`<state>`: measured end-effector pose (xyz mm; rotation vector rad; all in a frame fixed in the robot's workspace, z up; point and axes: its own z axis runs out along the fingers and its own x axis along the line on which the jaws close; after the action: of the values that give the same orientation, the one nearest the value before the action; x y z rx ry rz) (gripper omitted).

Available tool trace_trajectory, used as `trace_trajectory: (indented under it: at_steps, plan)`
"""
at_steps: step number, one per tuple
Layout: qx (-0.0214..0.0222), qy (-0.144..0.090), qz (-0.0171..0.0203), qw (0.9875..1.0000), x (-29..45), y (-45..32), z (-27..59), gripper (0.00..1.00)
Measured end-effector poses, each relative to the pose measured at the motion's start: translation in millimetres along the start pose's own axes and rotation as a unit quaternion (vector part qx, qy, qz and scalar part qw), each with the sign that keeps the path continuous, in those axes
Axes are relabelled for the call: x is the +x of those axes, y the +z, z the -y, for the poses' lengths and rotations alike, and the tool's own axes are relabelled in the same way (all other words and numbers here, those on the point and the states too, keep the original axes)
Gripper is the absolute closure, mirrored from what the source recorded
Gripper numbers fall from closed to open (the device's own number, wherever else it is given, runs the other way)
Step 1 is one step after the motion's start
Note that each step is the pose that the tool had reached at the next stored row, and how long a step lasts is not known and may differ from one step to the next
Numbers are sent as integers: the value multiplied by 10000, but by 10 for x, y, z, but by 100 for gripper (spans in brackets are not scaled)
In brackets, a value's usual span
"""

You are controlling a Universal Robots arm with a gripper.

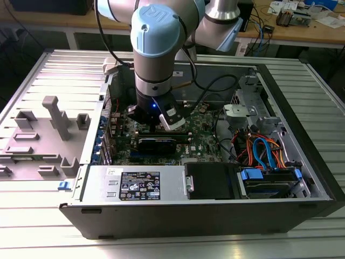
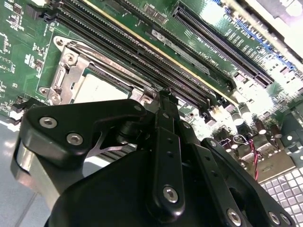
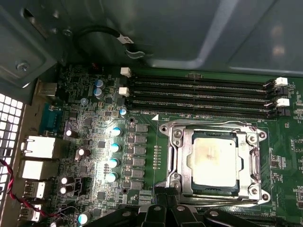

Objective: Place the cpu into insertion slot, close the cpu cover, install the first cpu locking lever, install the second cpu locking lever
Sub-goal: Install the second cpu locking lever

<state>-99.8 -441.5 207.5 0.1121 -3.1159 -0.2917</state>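
The cpu [image 3: 214, 158] already sits in the insertion slot [image 3: 176, 156] with the cpu cover [image 3: 213, 127] framing it, levers seemingly unfinished, while the gripper [image 3: 165, 208] hovers at the socket's six o'clock edge, its jaws shut and empty.

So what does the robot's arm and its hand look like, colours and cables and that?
The arm is silver-grey tube with a light blue joint cap. A black cable loops off it. A small blue light glows at the wrist. The hand is matte black, built of linked bars held with silver screws.

memory slots [image 3: 199, 97] flank insertion slot [image 3: 213, 161], case wall [image 3: 142, 28] near
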Motion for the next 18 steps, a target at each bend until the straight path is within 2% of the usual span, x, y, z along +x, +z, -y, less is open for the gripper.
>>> trace_trajectory:
  at_steps: [9,15,18]
  plan:
    - [-147,-5,19,9999,7,43,20,89]
    - [-170,-5,21,9999,17,63,29,89]
    - [-146,-5,21,9999,17,46,35,89]
